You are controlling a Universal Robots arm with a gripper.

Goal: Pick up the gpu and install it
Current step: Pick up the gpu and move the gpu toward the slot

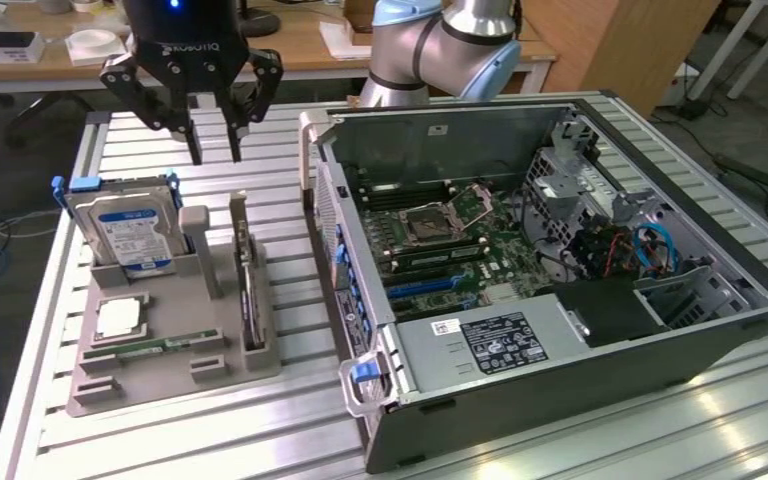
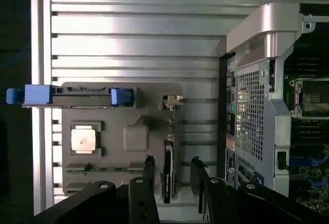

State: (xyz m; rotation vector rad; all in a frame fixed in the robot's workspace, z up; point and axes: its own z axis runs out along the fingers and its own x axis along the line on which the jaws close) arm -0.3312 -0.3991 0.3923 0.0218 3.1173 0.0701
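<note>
Pincer [image 1: 217,150] is spread and empty, hovering over the grey holder [image 1: 157,375] on the counter [image 1: 264,430]. Gpu [image 1: 243,285] stands on edge in the holder's slot beside the hard drive [image 1: 124,235], likely so its top edge is easy to pinch. Open PC case [image 1: 558,390] sits alongside.

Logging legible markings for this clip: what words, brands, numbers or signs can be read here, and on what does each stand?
"ROBOTIQ": white lettering, upside down, on the body of the black gripper.
Blue-and-white label on the silver hard drive standing in the grey holder: print too small to read.
Black label on the grey metal power supply box in the open computer case: print too small to read.
</note>
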